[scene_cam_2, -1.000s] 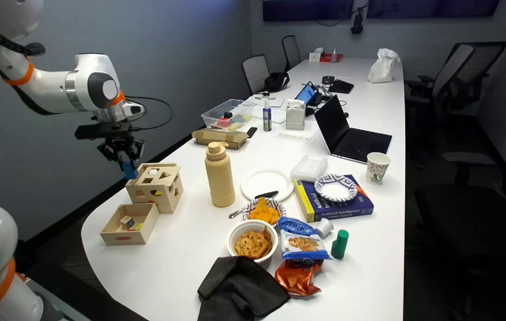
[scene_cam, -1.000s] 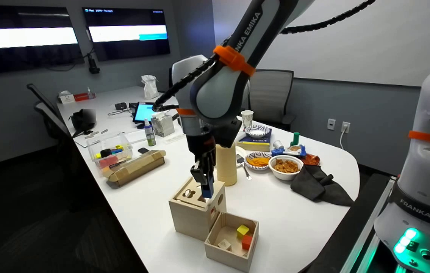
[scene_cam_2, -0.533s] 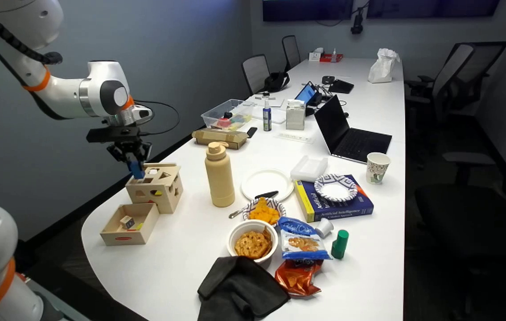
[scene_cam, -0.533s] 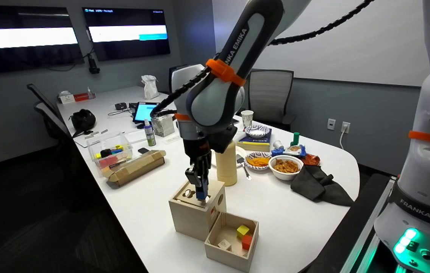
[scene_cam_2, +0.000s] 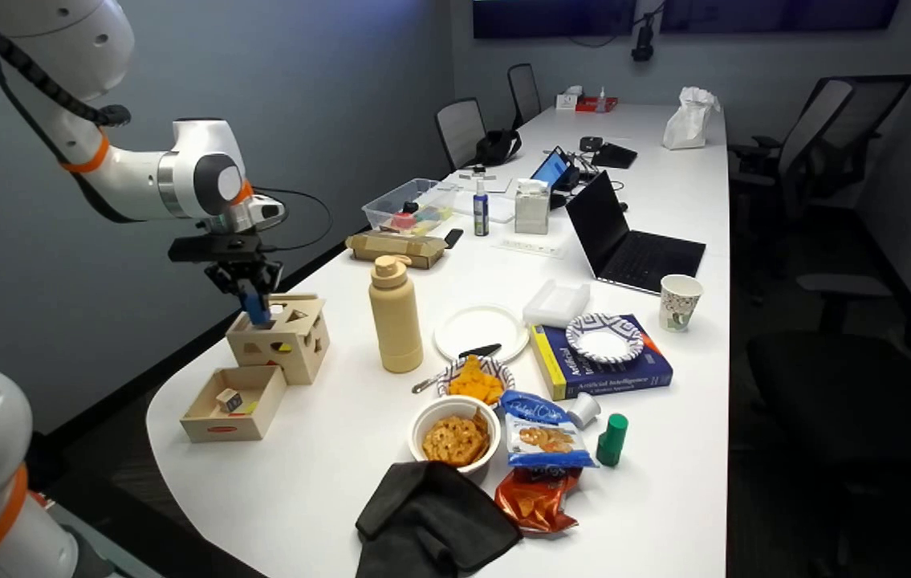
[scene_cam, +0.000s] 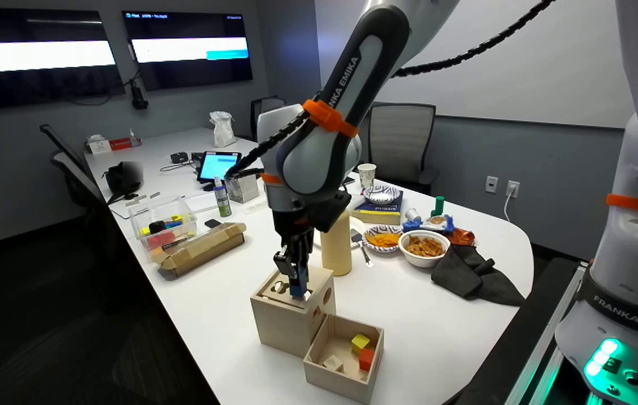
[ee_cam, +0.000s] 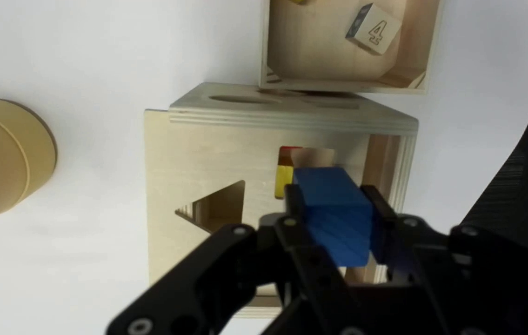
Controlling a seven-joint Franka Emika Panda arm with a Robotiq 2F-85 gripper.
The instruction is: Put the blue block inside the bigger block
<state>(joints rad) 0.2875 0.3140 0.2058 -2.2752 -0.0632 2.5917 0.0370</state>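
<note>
Alignment before release

We see the pincer [ee_cam: 331, 197] gripping the blue block [ee_cam: 337, 232], long axis near upright, over the bigger block [ee_cam: 217, 153]. Wrist view: the squarish hole [ee_cam: 284, 174] shows at the blue block's upper left — a nudge that way, we judge, before lowering.

Block [ee_cam: 336, 211], solid blue; shape-sorting box [ee_cam: 208, 151], pale wood. Water bottle [scene_cam_2: 396, 317], tan; cloth [scene_cam_2: 433, 522], black. Paper cup [scene_cam_2: 678, 303], white with dark speckled pattern.

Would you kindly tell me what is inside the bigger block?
Through a top hole in the bigger block, something yellow and something red show. The blue block partly covers that hole, and most of the interior is hidden.
</note>
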